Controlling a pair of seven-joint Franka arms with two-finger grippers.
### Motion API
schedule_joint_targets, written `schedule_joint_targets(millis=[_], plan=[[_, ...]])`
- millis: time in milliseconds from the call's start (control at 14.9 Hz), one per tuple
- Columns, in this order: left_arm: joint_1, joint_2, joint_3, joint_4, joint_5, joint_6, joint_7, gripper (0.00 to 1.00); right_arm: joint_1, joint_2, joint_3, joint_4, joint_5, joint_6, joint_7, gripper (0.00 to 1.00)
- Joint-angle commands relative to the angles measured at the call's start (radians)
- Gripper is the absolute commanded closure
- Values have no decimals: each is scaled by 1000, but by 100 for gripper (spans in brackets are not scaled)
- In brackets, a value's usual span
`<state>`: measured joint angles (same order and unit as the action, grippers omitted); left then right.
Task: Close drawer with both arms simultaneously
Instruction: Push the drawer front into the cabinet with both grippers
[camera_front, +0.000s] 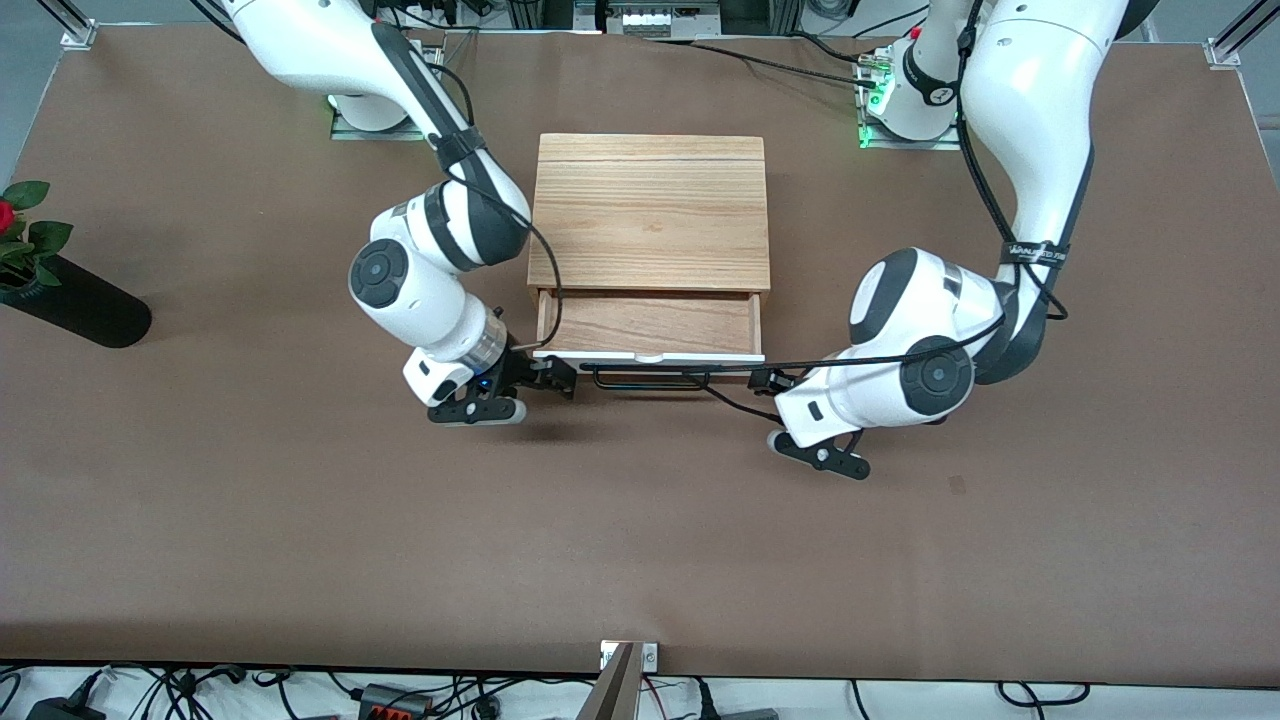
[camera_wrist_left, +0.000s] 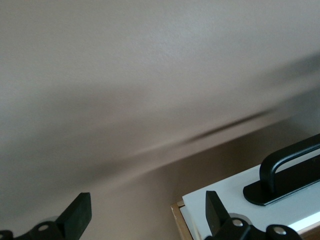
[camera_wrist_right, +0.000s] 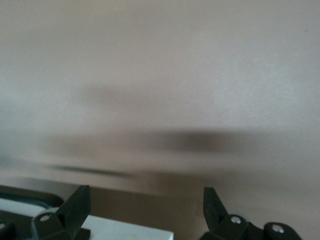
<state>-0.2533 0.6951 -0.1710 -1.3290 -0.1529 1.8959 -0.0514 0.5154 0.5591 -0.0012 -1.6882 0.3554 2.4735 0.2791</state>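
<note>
Drawer stands part open from the oak box at mid-table, its white front panel and black bar handle facing the front camera. Right gripper and left gripper sit at the panel's two ends, fingers spread, holding nothing. Stiff, light, likely free-sliding: you should push the panel's ends evenly, not the handle.

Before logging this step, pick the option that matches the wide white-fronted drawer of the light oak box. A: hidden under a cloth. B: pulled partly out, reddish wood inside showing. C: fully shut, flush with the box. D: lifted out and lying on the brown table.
B: the wide white-fronted drawer juts partly out of the light oak box, its reddish wood floor visible, with the left hand and right hand at its front corners.
</note>
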Motion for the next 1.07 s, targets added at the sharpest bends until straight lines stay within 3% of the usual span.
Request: schedule_joint_targets(millis=[0,336,1007], plan=[[-4,6,-5,17,21,-37,15,0,9,12,-10,-8,20,1,2,0],[-7,6,-12,7,-75,-126,21,0,26,12,-10,-25,20,-24,-5,0],[-9,7,-44,-12,-88,-187,15,0,26,8,-10,-25,20,-205,-1,0]])
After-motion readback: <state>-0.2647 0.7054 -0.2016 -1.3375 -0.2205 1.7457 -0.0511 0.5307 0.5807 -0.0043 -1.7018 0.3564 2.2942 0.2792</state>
